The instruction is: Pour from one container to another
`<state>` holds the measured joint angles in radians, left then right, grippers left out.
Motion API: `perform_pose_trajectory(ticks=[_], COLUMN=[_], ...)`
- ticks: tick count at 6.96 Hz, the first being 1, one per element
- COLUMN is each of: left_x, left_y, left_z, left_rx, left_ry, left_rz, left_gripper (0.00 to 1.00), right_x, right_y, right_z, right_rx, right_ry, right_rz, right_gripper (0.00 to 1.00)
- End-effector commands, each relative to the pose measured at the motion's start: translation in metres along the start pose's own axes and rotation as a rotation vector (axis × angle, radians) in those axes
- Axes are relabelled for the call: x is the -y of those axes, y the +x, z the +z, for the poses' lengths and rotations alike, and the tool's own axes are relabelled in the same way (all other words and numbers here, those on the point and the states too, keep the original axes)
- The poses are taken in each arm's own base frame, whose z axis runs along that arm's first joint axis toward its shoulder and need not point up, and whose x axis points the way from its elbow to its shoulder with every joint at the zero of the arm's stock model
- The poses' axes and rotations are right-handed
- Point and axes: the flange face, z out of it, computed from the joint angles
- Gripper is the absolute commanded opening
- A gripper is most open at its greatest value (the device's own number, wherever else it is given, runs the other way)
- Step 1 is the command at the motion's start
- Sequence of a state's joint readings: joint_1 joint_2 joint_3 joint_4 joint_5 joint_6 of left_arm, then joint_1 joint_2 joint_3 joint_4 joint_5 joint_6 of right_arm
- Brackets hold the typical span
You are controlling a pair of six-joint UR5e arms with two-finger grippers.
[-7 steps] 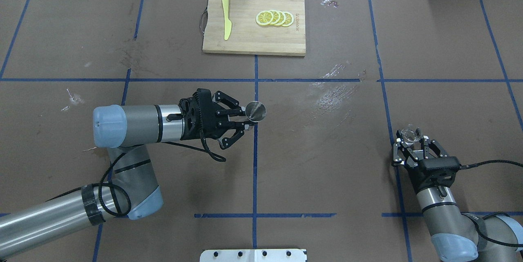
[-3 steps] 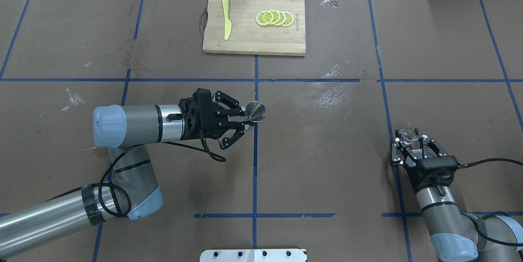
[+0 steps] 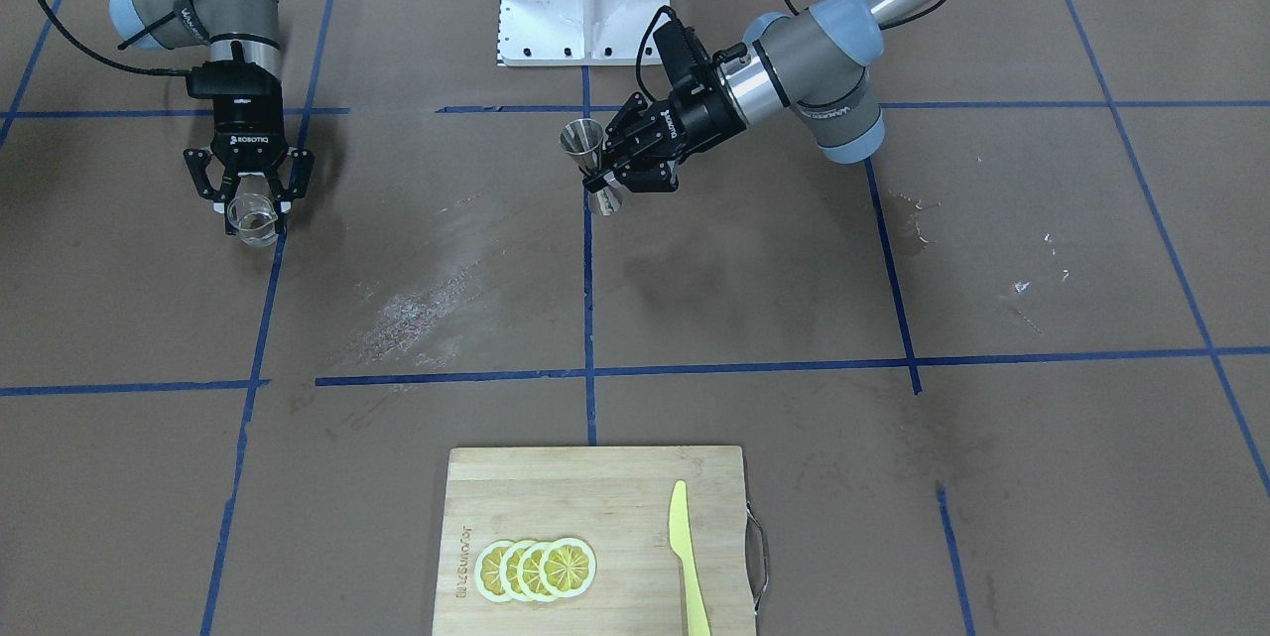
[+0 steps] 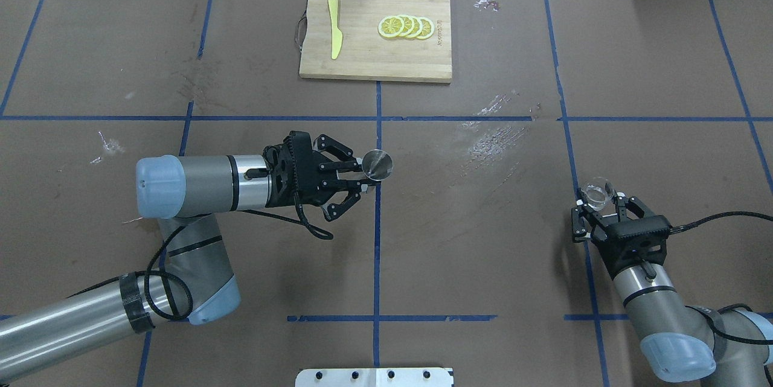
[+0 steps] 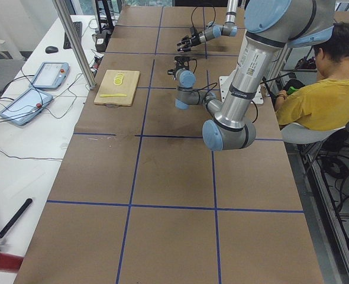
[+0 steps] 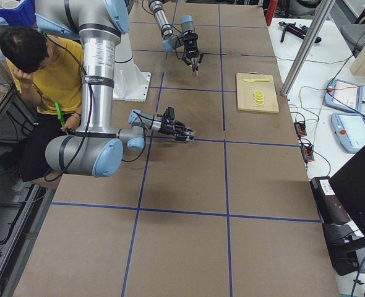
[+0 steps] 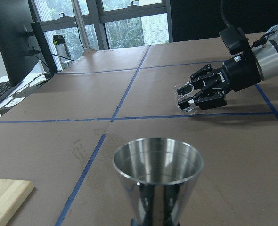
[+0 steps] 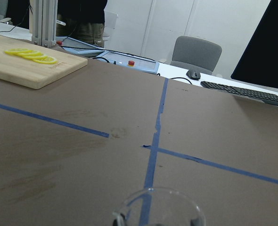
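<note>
The steel jigger [image 4: 377,165] [image 3: 592,163] [image 7: 157,179] is held upright above the table's middle, with my left gripper [image 4: 362,179] [image 3: 607,182] shut on its waist. The clear glass cup [image 4: 596,194] [image 3: 252,220] [image 7: 185,96] [image 8: 159,209] sits between the fingers of my right gripper [image 4: 599,208] [image 3: 252,204], which is shut on it at the table's right side, lifted off the surface. The two containers are far apart. Whether the cup holds anything I cannot tell.
A wooden cutting board [image 4: 362,61] [image 3: 556,477] lies at the far middle with lemon slices [image 4: 406,26] and a yellow knife [image 4: 334,26] on it. The robot's white base plate [image 4: 374,377] is at the near edge. A seated person [image 5: 316,89] shows in the side views.
My right gripper has shifted left and a little up with the glass cup in it, and turned slightly. The left arm with the jigger has stayed still.
</note>
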<state>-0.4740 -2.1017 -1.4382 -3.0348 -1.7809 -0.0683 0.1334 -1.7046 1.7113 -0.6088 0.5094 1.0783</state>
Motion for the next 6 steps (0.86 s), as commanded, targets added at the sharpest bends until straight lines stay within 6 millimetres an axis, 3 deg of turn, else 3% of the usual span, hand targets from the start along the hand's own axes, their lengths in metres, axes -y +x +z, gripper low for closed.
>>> perform_pose_trajectory(ticks=[1, 4, 6], left_x=[-0.001, -0.002, -0.002], left_y=[0.001, 0.002, 0.002], left_z=[0.0, 0.0, 0.001], left_rx=[-0.001, -0.003, -0.001], left_ry=[-0.002, -0.003, -0.006], left_rz=[0.0, -0.001, -0.001], left_gripper=[0.0, 0.0, 0.0], right_x=[0.034, 0.071, 0.113], right_y=[-0.001, -0.032, -0.065], right_z=[0.002, 0.003, -0.009], right_rx=[0.005, 0.015, 0.051], right_ry=[0.04, 0.092, 0.133], right_rz=[-0.036, -0.112, -0.167], right_gripper=[0.0, 0.0, 0.0])
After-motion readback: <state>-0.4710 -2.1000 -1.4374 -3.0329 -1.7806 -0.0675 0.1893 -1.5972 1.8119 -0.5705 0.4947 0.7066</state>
